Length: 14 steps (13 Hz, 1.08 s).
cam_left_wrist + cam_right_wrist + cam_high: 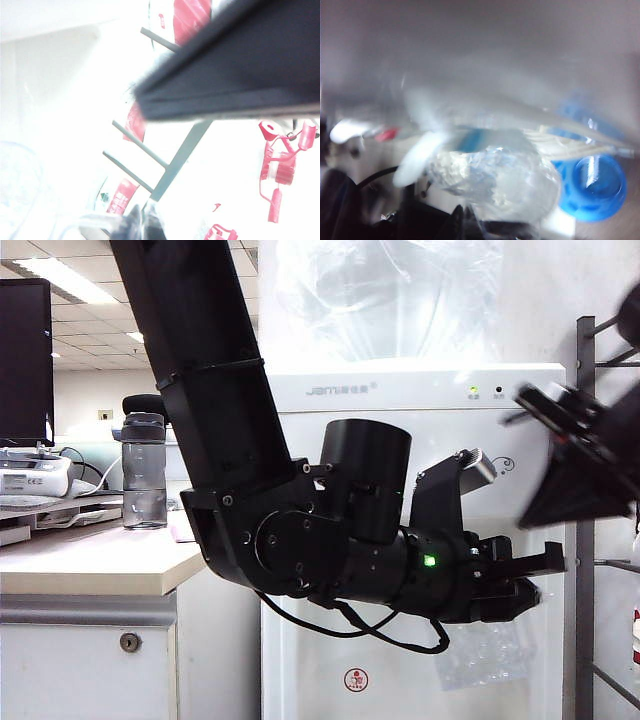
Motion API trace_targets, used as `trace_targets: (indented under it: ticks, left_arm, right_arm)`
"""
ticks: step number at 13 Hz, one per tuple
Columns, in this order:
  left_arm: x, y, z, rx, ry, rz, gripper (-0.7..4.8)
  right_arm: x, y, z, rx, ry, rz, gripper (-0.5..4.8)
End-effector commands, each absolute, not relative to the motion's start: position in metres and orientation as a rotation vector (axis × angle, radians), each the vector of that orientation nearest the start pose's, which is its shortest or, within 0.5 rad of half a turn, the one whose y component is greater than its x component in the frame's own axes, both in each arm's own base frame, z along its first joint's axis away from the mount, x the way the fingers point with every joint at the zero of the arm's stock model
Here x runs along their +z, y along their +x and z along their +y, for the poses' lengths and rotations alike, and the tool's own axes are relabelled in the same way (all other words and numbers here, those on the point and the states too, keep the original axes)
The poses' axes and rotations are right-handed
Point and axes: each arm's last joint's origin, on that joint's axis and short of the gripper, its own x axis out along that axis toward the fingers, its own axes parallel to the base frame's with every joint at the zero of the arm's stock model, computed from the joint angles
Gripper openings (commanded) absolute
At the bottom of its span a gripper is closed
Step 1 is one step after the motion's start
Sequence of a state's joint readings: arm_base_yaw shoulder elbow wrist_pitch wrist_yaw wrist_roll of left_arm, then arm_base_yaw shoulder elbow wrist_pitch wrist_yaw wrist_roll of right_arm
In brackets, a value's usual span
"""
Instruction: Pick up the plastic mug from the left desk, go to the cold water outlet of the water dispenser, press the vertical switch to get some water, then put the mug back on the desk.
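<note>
In the exterior view the left arm reached across in front of the water dispenser (420, 390), its left gripper (525, 585) level and pointing toward the right, jaws clamped together on the rim of the plastic mug (480, 652), which hung below the fingers against the dispenser's white front as a faint clear faceted shape. The left wrist view was washed out, showing only part of the mug's clear wall (20, 185) at its edge and a grey rack (170, 165) with red-labelled items. The right gripper (575, 455) hovered blurred at the right of the exterior view, above the left gripper and just beside the rack (585, 540); its fingers were drawn together with nothing between them. The right wrist view, smeared, looked down on the mug (495, 180), with the light-blue collar of the cold water outlet (472, 140) just to the right of it. The left desk (90, 560) stood at the left, bearing a smoky-grey bottle (143, 470)
</note>
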<state>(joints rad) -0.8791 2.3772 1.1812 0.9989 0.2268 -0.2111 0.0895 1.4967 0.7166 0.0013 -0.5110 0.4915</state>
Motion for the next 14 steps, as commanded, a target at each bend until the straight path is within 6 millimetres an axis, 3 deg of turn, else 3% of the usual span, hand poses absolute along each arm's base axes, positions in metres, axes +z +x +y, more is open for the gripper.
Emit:
trace_targets:
  ticks: [1, 7, 9, 11, 14]
  left_arm:
    - [0.0719, 0.2842, -0.3524, -1.087, -0.139, 0.235, -0.06]
    - [0.0725, 0.2843, -0.3525, -1.088, -0.142, 0.229, -0.06]
    - [0.0726, 0.2843, -0.3525, -1.089, -0.142, 0.229, -0.06]
    - [0.0727, 0.2840, -0.3527, -1.101, -0.142, 0.230, -0.06]
    - [0.0727, 0.2837, -0.3528, -1.110, -0.142, 0.232, -0.06]
  right_arm:
    - [0.1786, 0.2867, 0.0370, 0.342, 0.749, 0.865, 1.98]
    - [0.1807, 0.2868, 0.0364, 0.300, 1.047, 0.944, 1.98]
    - [0.1811, 0.2863, 0.0371, 0.329, 1.066, 0.961, 1.95]
    - [0.1813, 0.2862, 0.0366, 0.328, 1.076, 0.964, 1.44]
    - [0.1819, 0.2861, 0.0351, 0.352, 1.085, 0.970, 1.44]
